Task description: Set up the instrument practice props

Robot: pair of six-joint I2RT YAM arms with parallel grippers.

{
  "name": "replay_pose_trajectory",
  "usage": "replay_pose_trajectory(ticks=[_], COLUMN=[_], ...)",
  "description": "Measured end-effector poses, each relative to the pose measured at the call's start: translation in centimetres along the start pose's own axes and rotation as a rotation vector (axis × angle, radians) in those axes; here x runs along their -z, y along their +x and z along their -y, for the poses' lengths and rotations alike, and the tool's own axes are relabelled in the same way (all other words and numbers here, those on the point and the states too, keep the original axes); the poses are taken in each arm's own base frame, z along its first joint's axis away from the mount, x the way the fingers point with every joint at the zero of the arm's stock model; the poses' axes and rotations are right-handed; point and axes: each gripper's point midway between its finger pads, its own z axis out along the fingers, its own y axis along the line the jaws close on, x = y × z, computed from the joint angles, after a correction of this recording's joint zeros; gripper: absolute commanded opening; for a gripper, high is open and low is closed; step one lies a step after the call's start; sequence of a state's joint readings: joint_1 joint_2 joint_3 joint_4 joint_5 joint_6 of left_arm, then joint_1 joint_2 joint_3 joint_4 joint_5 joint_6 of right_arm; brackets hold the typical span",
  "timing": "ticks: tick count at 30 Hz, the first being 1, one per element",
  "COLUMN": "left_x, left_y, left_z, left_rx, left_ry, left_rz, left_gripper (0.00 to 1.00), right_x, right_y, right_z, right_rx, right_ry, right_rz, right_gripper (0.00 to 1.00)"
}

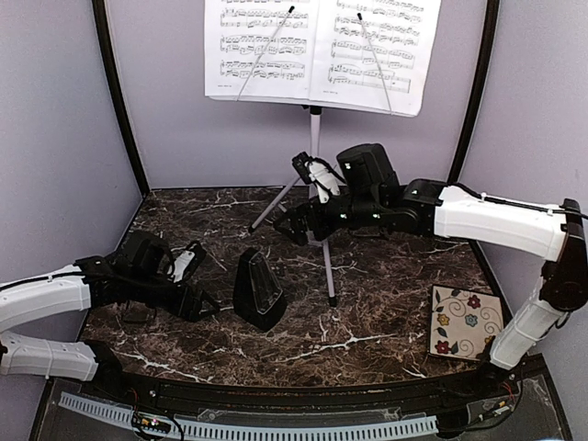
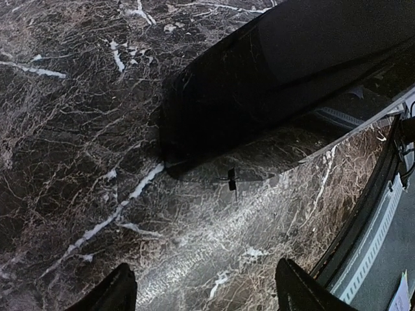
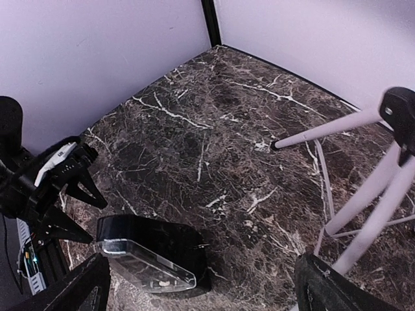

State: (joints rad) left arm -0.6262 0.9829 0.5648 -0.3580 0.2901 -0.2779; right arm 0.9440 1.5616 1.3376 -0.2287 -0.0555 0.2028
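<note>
The music stand's silver tripod pole (image 1: 315,138) stands at the back centre, and two white music sheets (image 1: 322,50) rest on its desk at the top. Its legs (image 3: 363,194) show in the right wrist view. The black pyramid metronome (image 1: 258,289) stands upright on the marble table (image 1: 367,312), left of centre; it also shows in the left wrist view (image 2: 272,84) and the right wrist view (image 3: 152,256). My left gripper (image 1: 200,292) is open and empty, just left of the metronome. My right gripper (image 1: 292,225) is open and empty, beside the tripod legs.
A floral-patterned square tile (image 1: 467,322) lies at the front right of the table. Purple walls with black corner posts close the back and sides. A perforated white rail (image 1: 276,427) runs along the near edge.
</note>
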Motion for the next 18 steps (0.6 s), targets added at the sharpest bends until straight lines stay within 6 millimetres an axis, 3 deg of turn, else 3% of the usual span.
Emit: replay_pose_trajectory(ticks=[4,9,13,18], left_x=[-0.9,-2.8,-4.0,-4.9], left_y=[0.6,2.3,4.0,4.4], left_z=[-0.5,-0.8,-0.5,-0.5], left_rx=[-0.002,-0.021,-0.053,-0.078], left_ry=[-0.002,-0.013,-0.006,-0.005], left_rz=[0.005,-0.014,-0.023,-0.011], left_gripper=[0.81,0.81,0.81,0.83], right_x=[-2.7,-5.5,-6.7,-7.3], right_y=[-1.0,0.3,1.3,1.7], right_z=[-1.8,-3.5,-4.6,-5.3], right_rx=[0.017,0.031,0.040,0.044], right_ry=[-0.028,-0.050,-0.073,-0.092], right_rz=[-0.021,-0.097,-0.148,-0.184], right_gripper=[1.00,1.00,1.00,1.00])
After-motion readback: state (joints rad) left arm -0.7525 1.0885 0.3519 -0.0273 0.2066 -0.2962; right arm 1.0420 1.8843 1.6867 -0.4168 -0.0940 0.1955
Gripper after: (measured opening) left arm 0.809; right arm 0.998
